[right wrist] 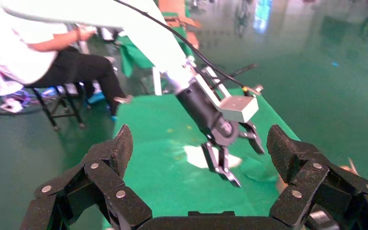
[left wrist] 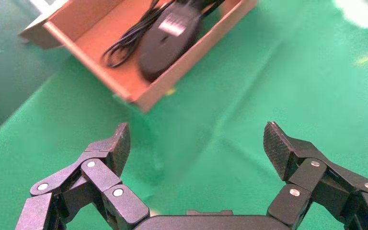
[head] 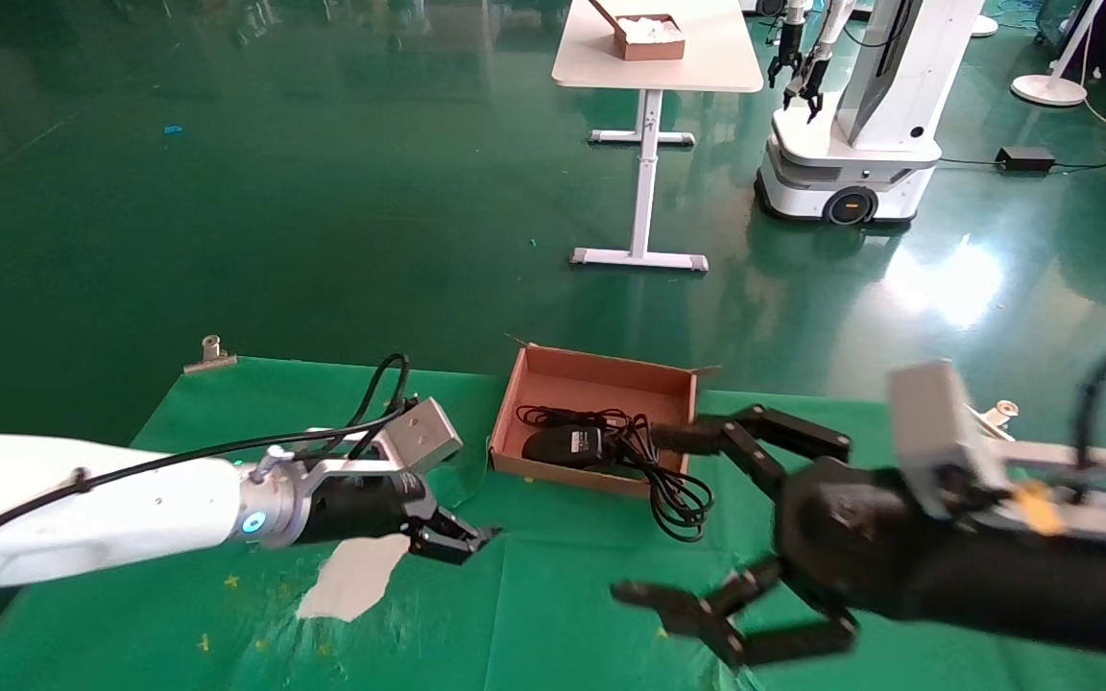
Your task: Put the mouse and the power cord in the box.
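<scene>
The right gripper (head: 678,523) is held spread wide and empty, raised at the near right of the table, its upper finger reaching toward the near right corner of the box (head: 601,379); nothing is grasped. The left gripper (head: 457,539) is likewise released and empty, low over the green cloth (head: 534,614) just beside the box's left wall, its pads (left wrist: 118,146) seen well apart in the left wrist view.

The mouse (head: 563,445) lies inside the box by the near wall, label up. The power cord (head: 673,489) is only partly contained: its loops spill over the near right wall onto the cloth. The cord's placement is judged unfinished, so the open right gripper appears positioned to gather the overhang.
</scene>
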You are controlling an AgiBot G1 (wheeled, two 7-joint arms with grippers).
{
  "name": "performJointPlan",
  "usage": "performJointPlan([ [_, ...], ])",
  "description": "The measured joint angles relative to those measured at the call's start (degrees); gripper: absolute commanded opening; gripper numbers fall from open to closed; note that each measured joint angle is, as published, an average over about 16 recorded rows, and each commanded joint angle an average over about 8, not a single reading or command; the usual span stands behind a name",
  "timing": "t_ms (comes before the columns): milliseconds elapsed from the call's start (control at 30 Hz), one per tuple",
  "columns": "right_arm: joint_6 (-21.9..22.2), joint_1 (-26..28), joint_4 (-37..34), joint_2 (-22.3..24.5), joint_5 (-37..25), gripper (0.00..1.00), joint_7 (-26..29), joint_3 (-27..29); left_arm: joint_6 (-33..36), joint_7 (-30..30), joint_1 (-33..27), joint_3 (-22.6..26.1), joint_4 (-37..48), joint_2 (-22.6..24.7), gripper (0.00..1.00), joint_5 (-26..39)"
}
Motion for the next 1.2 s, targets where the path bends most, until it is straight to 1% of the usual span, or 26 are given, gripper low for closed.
performJointPlan([
  [200, -3.21, -3.11, 4.02, 3.69, 5.12, 1.0, 0.88, 2.61, 5.97, 0.81, 4.07, -6.89, -5.06, -4.06, 1.0, -5.63],
  [433, -5.14, -4.96, 6.42, 5.92, 8.21, 1.0, 1.39, 4.17, 12.95, 1.76, 8.83, -14.93, -10.98, -8.8, 1.0, -12.2],
  [1000, -5.37, -5.16, 6.69, 6.21, 8.63, 1.0, 1.41, 4.28, 30.04, 4.08, 20.48, -34.64, -25.47, -20.42, 1.0, -28.29],
  [1200, -5.38, -5.18, 6.72, 6.25, 8.69, 1.0, 1.4, 4.28, 35.17, 4.77, 23.96, -40.55, -29.82, -23.9, 1.0, -33.13],
])
